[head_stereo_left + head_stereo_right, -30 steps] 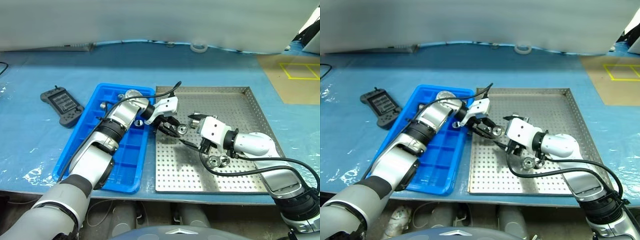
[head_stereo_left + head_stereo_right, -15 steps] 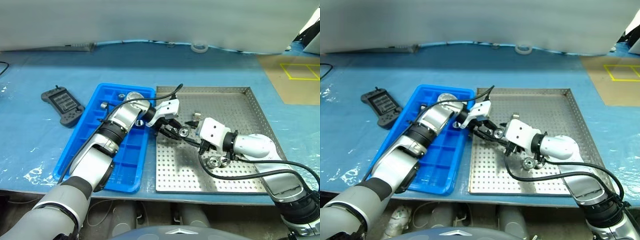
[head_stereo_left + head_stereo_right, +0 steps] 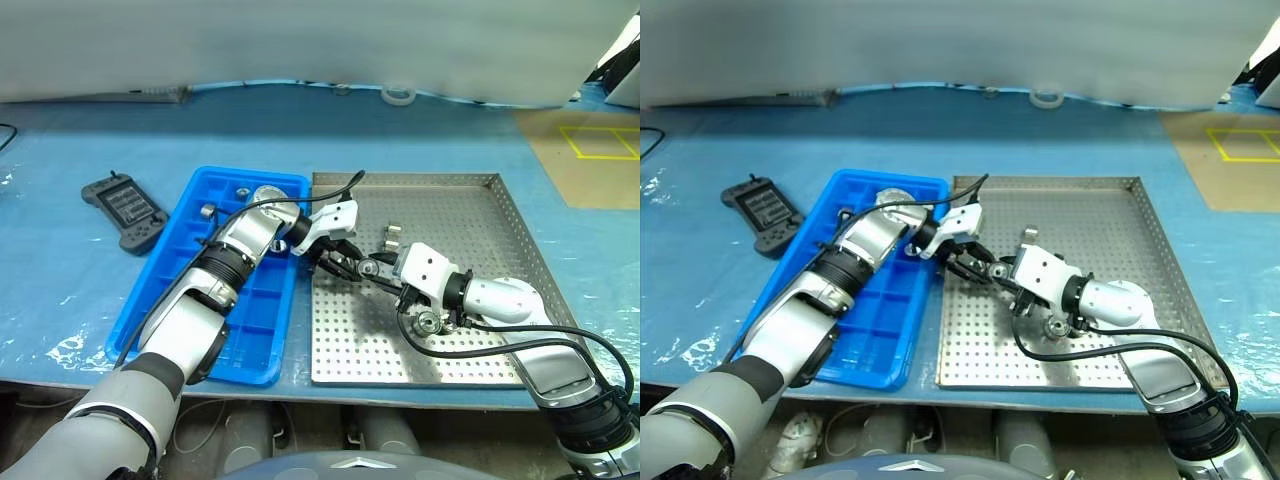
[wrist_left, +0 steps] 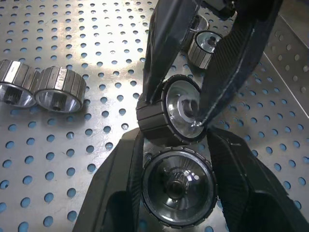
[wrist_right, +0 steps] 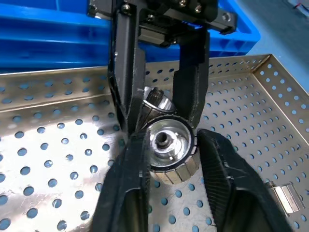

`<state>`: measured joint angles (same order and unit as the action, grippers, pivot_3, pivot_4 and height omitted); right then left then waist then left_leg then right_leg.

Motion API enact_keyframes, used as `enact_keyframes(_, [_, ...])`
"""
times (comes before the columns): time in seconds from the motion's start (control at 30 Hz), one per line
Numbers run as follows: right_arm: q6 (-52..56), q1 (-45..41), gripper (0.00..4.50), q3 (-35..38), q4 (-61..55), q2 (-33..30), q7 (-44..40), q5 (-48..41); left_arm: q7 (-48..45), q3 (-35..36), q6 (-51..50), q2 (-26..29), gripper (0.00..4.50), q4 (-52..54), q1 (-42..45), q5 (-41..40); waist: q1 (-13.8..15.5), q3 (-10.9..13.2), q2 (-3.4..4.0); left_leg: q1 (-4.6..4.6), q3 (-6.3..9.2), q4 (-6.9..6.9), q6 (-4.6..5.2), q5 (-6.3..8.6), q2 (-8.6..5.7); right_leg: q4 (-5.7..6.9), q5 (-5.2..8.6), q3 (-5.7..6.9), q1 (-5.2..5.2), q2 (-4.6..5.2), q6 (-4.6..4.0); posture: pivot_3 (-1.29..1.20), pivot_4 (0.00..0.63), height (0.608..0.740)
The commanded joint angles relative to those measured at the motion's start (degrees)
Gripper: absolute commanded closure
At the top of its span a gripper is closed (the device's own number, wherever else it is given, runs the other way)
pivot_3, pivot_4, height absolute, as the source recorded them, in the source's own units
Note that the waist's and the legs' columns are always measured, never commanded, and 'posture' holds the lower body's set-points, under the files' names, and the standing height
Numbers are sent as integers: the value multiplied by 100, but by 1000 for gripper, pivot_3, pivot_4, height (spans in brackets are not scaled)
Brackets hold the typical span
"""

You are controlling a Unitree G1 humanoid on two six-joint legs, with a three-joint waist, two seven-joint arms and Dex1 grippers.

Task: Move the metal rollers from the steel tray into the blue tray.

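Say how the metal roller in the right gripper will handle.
The silvery ribbed metal roller in the right gripper looks solid, so probably rigid and heavy for its size. Its round side would likely roll on the perforated steel tray; polished faces may slip.

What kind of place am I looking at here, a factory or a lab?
Probably a workshop or test bench for parts handling: a perforated steel tray of metal rollers, a blue tray with compartments, blue sheeting over the table.

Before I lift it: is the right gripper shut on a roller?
Not yet: the right gripper is still closing, its fingers on both sides of a metal roller, per the right wrist view.
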<state>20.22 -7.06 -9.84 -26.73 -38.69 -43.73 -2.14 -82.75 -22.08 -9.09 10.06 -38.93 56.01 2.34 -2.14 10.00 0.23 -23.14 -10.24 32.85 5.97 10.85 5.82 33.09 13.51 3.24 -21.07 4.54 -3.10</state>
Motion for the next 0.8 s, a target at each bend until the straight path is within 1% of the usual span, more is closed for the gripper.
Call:
enact_keyframes(0.03, [-121,109,3810,-76,95,-37,50,164,54,102,133,-18,2755,155,144,-129,-6,0,0,0,0,0,1,0,0,0,0,0,1,0,0,-325,150,740])
enact_keyframes(0.3, [-542,223,3810,-11,366,-23,156,239,181,95,180,1,2755,20,187,-98,-15,0,0,2,0,3,-1,0,0,4,0,0,0,0,0,-327,150,740])
enact_keyframes(0.43, [-855,320,3810,66,611,-104,321,466,205,196,163,76,2755,-9,241,-167,-15,0,0,0,0,5,1,0,0,4,0,0,0,0,0,-328,150,740])
enact_keyframes(0.5, [-846,334,3810,153,632,-112,368,428,188,304,50,133,2755,45,270,-274,-20,0,0,1,0,6,1,0,0,5,0,0,0,0,0,-328,150,740])
enact_keyframes(0.67, [-648,438,3810,383,306,-232,427,362,208,679,-204,574,2755,170,339,-594,-24,0,0,1,1,10,0,0,1,12,0,0,-1,0,0,-332,150,740])
enact_keyframes(0.8, [-437,459,3810,367,106,-191,463,400,364,827,-191,940,2755,-83,334,-530,-37,-2,4,9,1,9,-17,9,1,14,0,-2,0,-1,0,-322,150,740])
